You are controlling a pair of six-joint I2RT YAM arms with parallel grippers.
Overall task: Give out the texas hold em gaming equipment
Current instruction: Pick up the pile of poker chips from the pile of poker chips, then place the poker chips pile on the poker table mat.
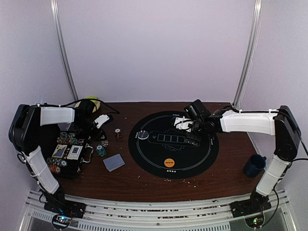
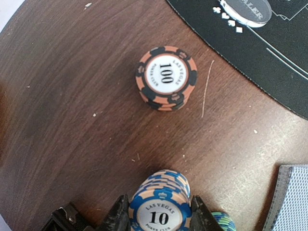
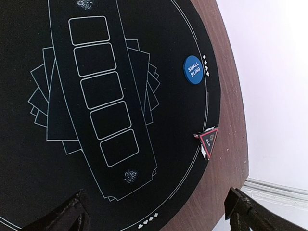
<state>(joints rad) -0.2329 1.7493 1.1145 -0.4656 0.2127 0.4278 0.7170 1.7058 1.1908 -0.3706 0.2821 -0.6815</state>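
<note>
My left gripper (image 2: 160, 212) is shut on a stack of blue "10" poker chips (image 2: 161, 204) standing on the brown table; in the top view the gripper (image 1: 98, 143) sits just right of the chip case. A stack of orange-and-black "100" chips (image 2: 166, 77) stands apart ahead of it. Teal chips (image 2: 224, 222) touch the outside of the right finger. The grey-blue card deck (image 1: 114, 162) lies nearby. My right gripper (image 3: 156, 214) hangs open over the round black mat (image 1: 192, 156), holding nothing. A blue "small blind" disc (image 3: 194, 69) and an orange disc (image 1: 169, 162) lie on the mat.
The black chip case (image 1: 70, 156) lies open at the left with cards and chips inside. A dealer button (image 2: 245, 10) rests on the mat's left part, and a small red-and-black triangular marker (image 3: 208, 141) on its rim. A dark blue mug (image 1: 254, 165) stands at the right.
</note>
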